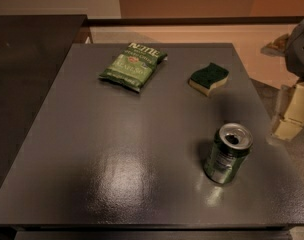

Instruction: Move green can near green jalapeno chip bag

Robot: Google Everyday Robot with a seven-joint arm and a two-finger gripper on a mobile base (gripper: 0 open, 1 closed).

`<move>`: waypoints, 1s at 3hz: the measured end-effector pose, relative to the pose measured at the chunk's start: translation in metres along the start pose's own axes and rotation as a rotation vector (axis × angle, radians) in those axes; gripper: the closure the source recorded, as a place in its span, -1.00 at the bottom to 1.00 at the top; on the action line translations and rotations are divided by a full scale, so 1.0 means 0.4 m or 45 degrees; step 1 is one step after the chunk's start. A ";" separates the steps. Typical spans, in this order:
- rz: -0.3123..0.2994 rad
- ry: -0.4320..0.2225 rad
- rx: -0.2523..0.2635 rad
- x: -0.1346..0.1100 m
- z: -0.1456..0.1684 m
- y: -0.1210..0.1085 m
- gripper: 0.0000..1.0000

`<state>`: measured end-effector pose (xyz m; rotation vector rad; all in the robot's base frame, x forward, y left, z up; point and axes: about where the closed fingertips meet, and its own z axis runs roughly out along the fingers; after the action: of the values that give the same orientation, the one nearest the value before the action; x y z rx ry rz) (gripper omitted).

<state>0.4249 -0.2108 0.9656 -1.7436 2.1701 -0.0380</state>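
Observation:
The green can (pixel 227 154) stands upright on the dark grey table (pixel 117 174), at the front right, with its silver top and opening facing up. The green jalapeno chip bag (pixel 132 66) lies flat at the back, left of centre, far from the can. My gripper (pixel 291 113), pale cream below a grey arm, hangs at the right edge of the view, beyond the table's right side. It is to the right of the can and a little farther back, and it holds nothing.
A green-and-yellow wavy sponge (pixel 208 78) lies at the back right, between the bag and the gripper. A black counter (pixel 27 84) adjoins the table's left side. Pale floor (pixel 202 34) shows behind the table and to its right.

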 end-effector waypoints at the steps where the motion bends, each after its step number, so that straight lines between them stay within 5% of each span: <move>1: -0.022 -0.090 -0.078 -0.006 0.039 0.059 -1.00; 3: -0.088 -0.285 -0.248 -0.078 0.100 0.202 -1.00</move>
<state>0.3661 -0.1537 0.9167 -1.8284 2.0072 0.3457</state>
